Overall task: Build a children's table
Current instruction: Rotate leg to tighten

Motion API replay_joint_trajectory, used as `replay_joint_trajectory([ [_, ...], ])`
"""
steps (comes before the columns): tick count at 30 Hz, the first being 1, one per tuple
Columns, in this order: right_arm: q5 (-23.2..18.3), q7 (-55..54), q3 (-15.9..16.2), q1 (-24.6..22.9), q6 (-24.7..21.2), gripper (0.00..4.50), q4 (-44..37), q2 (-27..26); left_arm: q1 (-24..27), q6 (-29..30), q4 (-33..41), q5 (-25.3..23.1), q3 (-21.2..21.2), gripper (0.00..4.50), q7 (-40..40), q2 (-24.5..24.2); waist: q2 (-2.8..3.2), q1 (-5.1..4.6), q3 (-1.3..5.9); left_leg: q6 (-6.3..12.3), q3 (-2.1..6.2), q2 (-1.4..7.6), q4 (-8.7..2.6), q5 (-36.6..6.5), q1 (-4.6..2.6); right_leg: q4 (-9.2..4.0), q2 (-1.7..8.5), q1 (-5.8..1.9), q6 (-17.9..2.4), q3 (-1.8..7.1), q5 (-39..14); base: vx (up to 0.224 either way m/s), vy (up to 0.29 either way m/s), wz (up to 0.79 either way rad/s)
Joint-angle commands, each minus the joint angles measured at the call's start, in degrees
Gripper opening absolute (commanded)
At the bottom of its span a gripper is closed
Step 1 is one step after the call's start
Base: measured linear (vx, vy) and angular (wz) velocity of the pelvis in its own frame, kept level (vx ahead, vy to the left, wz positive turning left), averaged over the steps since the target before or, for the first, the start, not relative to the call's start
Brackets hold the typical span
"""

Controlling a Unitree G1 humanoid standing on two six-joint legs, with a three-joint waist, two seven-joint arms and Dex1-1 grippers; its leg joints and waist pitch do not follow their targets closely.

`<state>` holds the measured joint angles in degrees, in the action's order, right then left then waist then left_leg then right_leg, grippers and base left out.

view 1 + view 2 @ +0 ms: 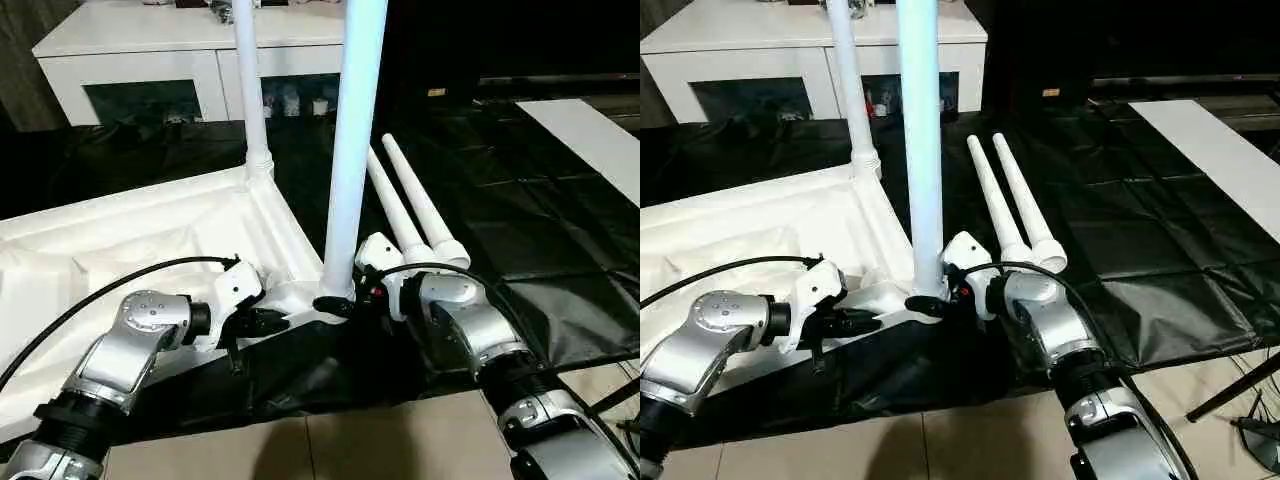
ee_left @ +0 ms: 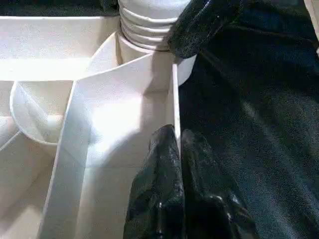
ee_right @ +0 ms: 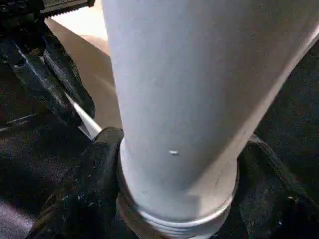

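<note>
The white tabletop [image 1: 120, 250] lies underside up on a black sheet. One leg [image 1: 250, 90] stands upright in its far corner socket. A second leg [image 1: 352, 150] stands in the near corner socket. My right gripper [image 1: 335, 305] is closed around this near leg's base, one black finger [image 3: 94, 164] on each side of the tube [image 3: 189, 99]. My left gripper [image 1: 268, 322] is shut on the tabletop's thin near rim [image 2: 175, 94], just left of that socket. Two more legs [image 1: 400, 205] lie side by side on the sheet to the right.
A white cabinet [image 1: 150, 40] with dark glass doors stands at the back left. A flat white board [image 1: 590, 140] lies at the far right. The black sheet [image 1: 520, 220] covers the floor, with tan tiles [image 1: 350, 440] at the front edge.
</note>
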<state>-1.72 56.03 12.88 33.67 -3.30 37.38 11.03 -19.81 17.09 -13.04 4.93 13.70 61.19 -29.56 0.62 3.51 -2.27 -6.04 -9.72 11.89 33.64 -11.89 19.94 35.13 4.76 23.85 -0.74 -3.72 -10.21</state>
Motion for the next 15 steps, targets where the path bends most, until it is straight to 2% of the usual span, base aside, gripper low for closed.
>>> replay_joint_trajectory([
  [1, 0.0, 2.1, 1.5, 0.4, -0.4, 2.73, 1.3, 0.0, 1.1, 0.6, 0.5, 0.3, 2.0, 0.0, 1.8, -0.1, -0.29, -0.04, 3.23, 4.02, -0.4, 0.86, -3.75, -6.9, 0.25, -3.3, 2.64, -3.47, -14.0, 2.43, -7.0, 0.0, 0.0, 0.0],
  [5, 1.5, -0.4, 1.4, 0.7, 0.1, 2.72, 3.5, -0.4, 1.0, 0.7, 0.0, -0.2, 1.8, 0.0, 0.8, 0.3, -0.26, -0.08, 3.25, 3.8, -0.39, 0.86, -3.75, -7.0, 0.23, -3.28, 2.64, -3.45, -14.2, 2.4, -7.1, 0.0, 0.0, 0.0],
  [7, 2.9, -8.8, 0.0, 1.4, -0.5, 2.72, 6.6, -2.6, -0.5, 1.5, -3.0, -1.9, 1.2, 0.0, -4.4, 2.8, -0.29, -0.17, 3.15, 3.52, -0.38, 0.89, -3.84, -7.2, 0.24, -3.37, 2.67, -3.39, -14.0, 2.42, -7.5, 0.0, 0.0, 0.0],
  [9, 3.1, -17.9, -2.2, 2.1, -2.2, 2.71, 9.1, -5.5, -2.5, 3.2, -6.1, -3.2, 0.3, 0.0, -10.4, 6.0, -0.25, -0.44, 2.61, 1.93, -0.38, 0.75, -4.21, -10.6, 0.05, -4.07, 2.63, -3.12, -13.0, 2.45, -13.2, 0.0, 0.0, 0.0],
  [10, 2.9, -21.2, -3.1, 2.3, -3.0, 2.71, 9.7, -6.7, -3.2, 4.1, -7.1, -3.4, -0.1, 0.0, -12.5, 7.1, -0.27, -0.56, 2.23, -0.15, -0.18, 0.68, -4.51, -15.7, -0.67, -4.98, 2.8, -2.8, -10.4, 2.41, -22.3, 0.0, 0.0, 0.0],
  [11, 2.2, -27.5, -5.2, 2.9, -4.7, 2.7, 10.8, -9.1, -5.0, 5.7, -9.4, -4.3, -1.0, 0.0, -17.4, 9.5, -0.22, -0.78, 2.12, -0.86, 0.08, 0.68, -4.69, -18.0, -0.84, -5.4, 2.9, -2.65, -8.8, 2.39, -26.3, 0.0, 0.0, 0.0],
  [12, 2.2, -27.5, -5.2, 2.9, -4.7, 2.7, 10.8, -9.1, -5.0, 5.7, -9.4, -4.3, -1.0, 0.0, -17.4, 9.5, -0.18, -0.65, 2.22, -1.07, 0.2, 0.68, -4.78, -18.6, -1.05, -5.6, 2.9, -2.65, -8.1, 2.31, -27.2, 0.0, 0.0, 0.0],
  [15, -0.4, -40.1, -9.9, 4.7, -7.5, 2.7, 14.1, -14.2, -9.2, 6.4, -15.1, -5.3, -3.9, 0.0, -28.9, 15.0, -0.41, -0.81, 2.39, -0.96, 0.17, 0.43, -4.73, -18.7, -1.06, -5.77, 2.7, -2.5, -7.1, 2.33, -27.0, 0.0, 0.0, 0.0],
])
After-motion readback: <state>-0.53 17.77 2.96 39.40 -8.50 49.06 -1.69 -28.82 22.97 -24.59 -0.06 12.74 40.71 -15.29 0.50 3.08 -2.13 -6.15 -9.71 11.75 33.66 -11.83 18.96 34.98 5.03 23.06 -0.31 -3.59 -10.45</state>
